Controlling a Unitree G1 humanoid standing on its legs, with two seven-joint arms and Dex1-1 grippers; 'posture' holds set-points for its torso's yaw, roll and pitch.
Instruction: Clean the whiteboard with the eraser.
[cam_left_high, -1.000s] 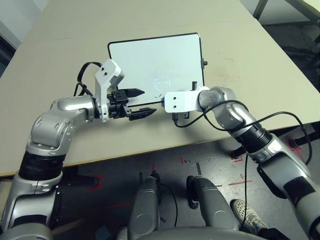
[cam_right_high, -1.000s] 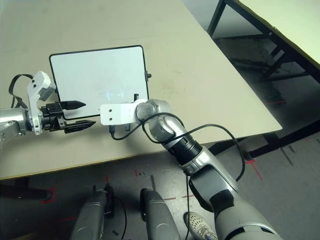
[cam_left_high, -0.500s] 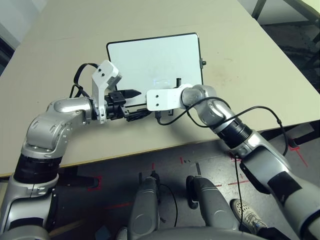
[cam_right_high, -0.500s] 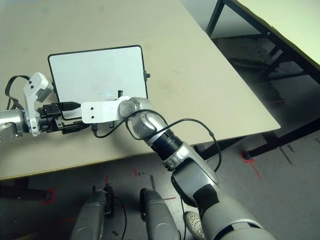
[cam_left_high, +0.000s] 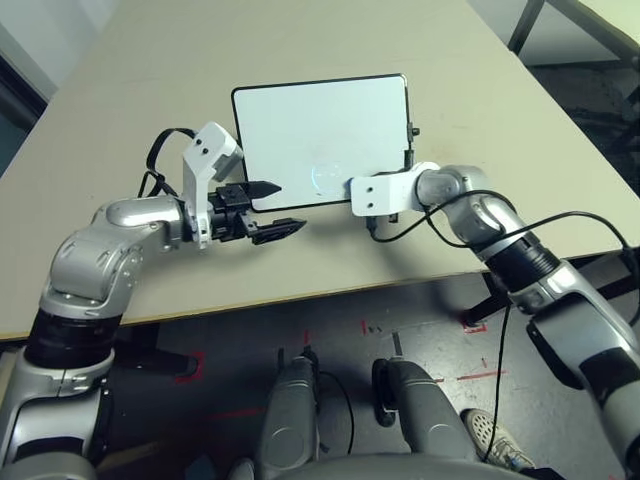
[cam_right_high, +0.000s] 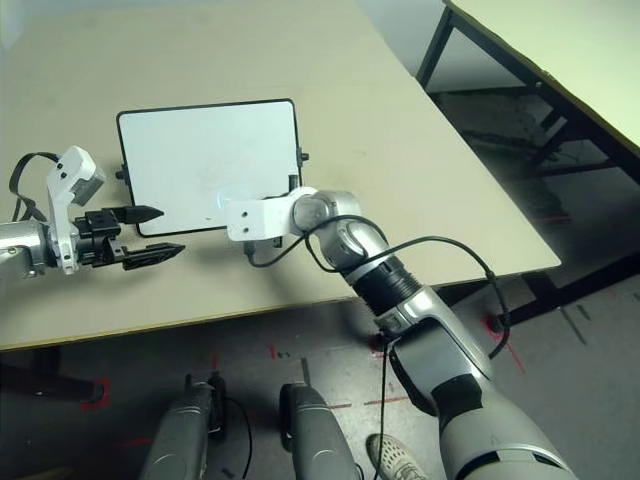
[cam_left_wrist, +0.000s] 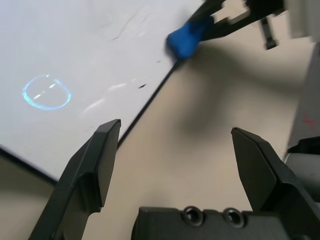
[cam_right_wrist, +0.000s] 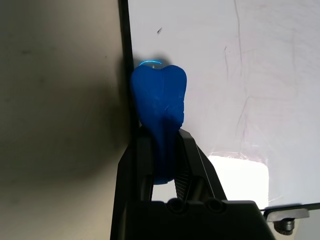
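The whiteboard (cam_left_high: 320, 135) lies flat on the table with faint thin marks (cam_left_wrist: 120, 31) on its white face. My right gripper (cam_right_wrist: 160, 142) is shut on the blue eraser (cam_right_wrist: 159, 107). The eraser's tip rests at the board's black near edge, partly on the white surface. From the head, the right gripper's white housing (cam_left_high: 385, 193) sits over the board's near right corner. My left gripper (cam_left_high: 288, 206) hovers open at the near left corner, with nothing between its fingers. In the left wrist view the eraser (cam_left_wrist: 189, 37) lies ahead of those fingers (cam_left_wrist: 95, 165), well apart from them.
The beige table (cam_left_high: 130, 110) extends well beyond the board to the left and back. Its near edge (cam_left_high: 300, 293) runs just below both grippers. A black cable (cam_left_high: 400, 232) loops from the right wrist over the table. A second table (cam_right_high: 560, 40) stands at the far right.
The right gripper, holding the eraser, swept left along the board's near edge and has come back to the right. The left gripper stayed put and open. The camera shifted slightly.
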